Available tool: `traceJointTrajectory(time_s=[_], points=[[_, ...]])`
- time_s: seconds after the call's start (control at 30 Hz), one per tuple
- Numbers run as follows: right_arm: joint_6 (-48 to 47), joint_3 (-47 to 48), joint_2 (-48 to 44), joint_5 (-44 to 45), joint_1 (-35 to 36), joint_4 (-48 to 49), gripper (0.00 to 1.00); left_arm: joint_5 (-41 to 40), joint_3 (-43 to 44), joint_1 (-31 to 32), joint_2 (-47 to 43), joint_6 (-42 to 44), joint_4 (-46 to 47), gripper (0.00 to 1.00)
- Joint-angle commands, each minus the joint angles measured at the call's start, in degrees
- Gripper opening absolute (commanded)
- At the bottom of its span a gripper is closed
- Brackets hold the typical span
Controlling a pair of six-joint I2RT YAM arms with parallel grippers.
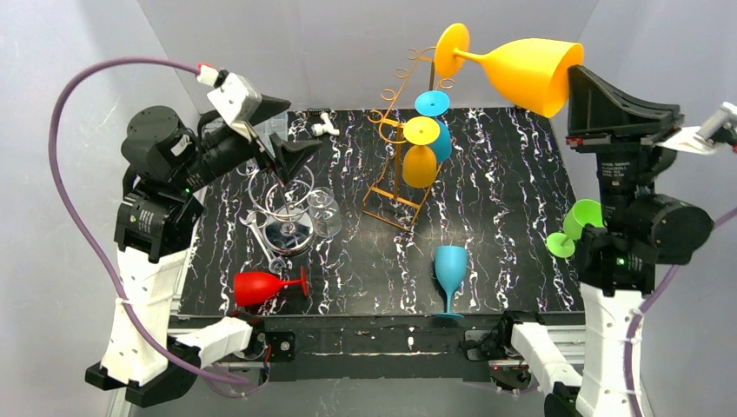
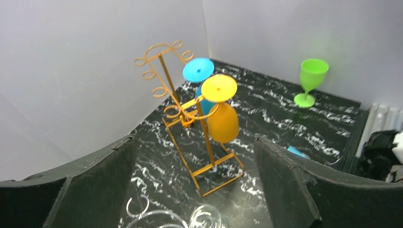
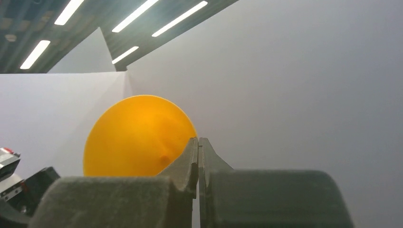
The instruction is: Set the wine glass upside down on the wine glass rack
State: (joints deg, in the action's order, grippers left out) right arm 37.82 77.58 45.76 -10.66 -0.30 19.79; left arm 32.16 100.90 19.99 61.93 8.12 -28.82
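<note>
Clamping yellow plastic wine glass (image 1: 521, 69) by rim, R gripper (image 1: 571, 87) high right of orange wire rack (image 2: 208, 137); L gripper (image 1: 289, 130) spread wide, empty.

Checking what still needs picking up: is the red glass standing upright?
No, the red glass lies on its side, stem pointing right.

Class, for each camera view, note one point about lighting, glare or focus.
Top external: even, soft light, with small glints on the clear glasses. Left wrist: the rack is fairly sharp, the near gripper fingers dark and soft-edged. Right wrist: bright ceiling strip lights above, the yellow wine glass evenly lit.
</note>
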Motion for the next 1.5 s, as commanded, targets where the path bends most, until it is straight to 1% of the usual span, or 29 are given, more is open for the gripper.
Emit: traceJointTrajectory(time_s=[0.0,0.07,0.1,0.17,0.2,0.27,0.33,0.37,0.43,0.47,0.5,0.57,0.67,0.7,0.73,0.8,0.87,0.93,1.03,1.07,1.1,1.2,1.27,1.3,1.37,1.4,1.43,1.47], points=[[8.9,-0.4,2.5,-7.2,2.1,8.3,0.01,3.1,9.1,0.1,4.2,-7.5,2.1,0.86],[8.7,0.0,3.2,-7.5,2.8,9.2,0.01,3.5,13.2,0.1,6.9,-12.4,3.5,0.81],[9.2,0.0,4.1,-7.9,3.1,10.0,0.01,3.6,15.2,0.1,8.2,-14.2,3.9,0.81],[10.6,0.2,5.9,-9.0,3.3,12.2,0.01,5.7,20.6,0.1,11.3,-16.9,2.5,0.84],[11.4,0.2,6.7,-9.3,3.3,13.3,0.01,7.3,23.3,0.1,13.3,-17.3,0.8,0.87],[12.6,1.1,8.8,-10.4,3.5,15.2,0.01,8.4,27.4,0.1,16.8,-18.6,-2.8,0.89],[12.9,2.7,11.0,-11.1,3.8,15.4,0.01,7.0,29.2,0.1,19.4,-20.2,-4.7,0.90],[12.8,3.4,12.0,-11.3,4.0,15.5,0.01,6.7,29.3,0.1,20.8,-21.0,-5.2,0.92],[12.1,5.1,14.1,-11.5,5.2,15.5,0.01,7.0,28.9,0.2,22.2,-22.9,-4.8,0.97],[11.4,5.8,15.2,-11.5,6.0,15.1,0.01,6.6,28.6,0.2,22.7,-24.0,-4.1,0.98],[9.9,7.3,16.5,-11.1,7.7,14.2,0.01,6.3,28.4,0.2,23.0,-24.9,-3.1,0.98],[4.0,9.8,19.0,-9.0,14.1,10.4,0.01,5.4,28.5,0.2,23.5,-25.9,-1.7,0.98],[-10.5,14.5,22.9,-2.0,28.6,1.5,0.01,3.4,28.2,0.1,23.3,-26.1,-1.3,0.98],[-14.1,15.7,23.8,0.2,31.9,-0.4,0.01,2.6,27.8,-0.1,22.7,-26.3,-0.9,0.98],[-16.5,16.6,24.4,1.7,33.9,-1.5,0.01,2.1,27.3,-0.6,22.1,-26.9,-0.4,0.98],[-18.7,17.7,25.3,3.0,35.5,-2.1,0.01,2.0,26.2,-1.9,20.9,-28.7,0.6,0.98],[-20.4,19.3,26.3,3.4,37.1,-3.5,0.01,3.4,24.9,-3.5,19.8,-30.2,1.4,0.92],[-22.2,19.7,26.8,4.5,39.2,-3.6,0.01,5.0,22.5,-4.7,18.6,-30.6,2.2,0.80],[-26.8,20.0,26.8,7.7,43.0,-5.2,0.01,5.6,18.7,-5.9,16.7,-30.4,2.4,0.58],[-28.5,20.2,26.8,8.8,44.1,-6.0,0.01,5.5,17.9,-6.3,16.2,-30.4,2.4,0.53],[-30.1,20.2,26.6,9.9,45.0,-6.6,0.01,5.2,17.4,-6.7,15.9,-30.6,2.5,0.50],[-33.4,19.8,26.1,12.6,47.4,-6.8,0.01,4.8,16.1,-7.6,15.1,-31.6,3.0,0.47],[-35.2,19.7,26.0,14.0,49.1,-6.5,0.01,5.2,15.7,-7.8,15.1,-32.0,2.6,0.40],[-36.4,19.7,26.0,14.8,50.0,-6.5,0.01,5.4,15.6,-7.8,15.2,-32.1,2.2,0.34],[-37.7,19.4,25.9,16.0,51.8,-6.5,0.01,5.1,15.6,-7.8,15.1,-31.5,1.6,0.17],[-39.3,19.3,25.9,16.2,52.3,-6.5,0.01,4.7,15.7,-7.8,15.1,-31.0,1.5,0.07],[-39.7,19.2,26.0,16.2,52.7,-6.5,0.01,4.3,16.0,-7.8,15.1,-30.4,1.4,0.00],[-39.7,19.1,26.1,16.1,53.1,-6.5,0.01,4.0,16.4,-7.9,15.3,-30.0,1.2,0.00]])
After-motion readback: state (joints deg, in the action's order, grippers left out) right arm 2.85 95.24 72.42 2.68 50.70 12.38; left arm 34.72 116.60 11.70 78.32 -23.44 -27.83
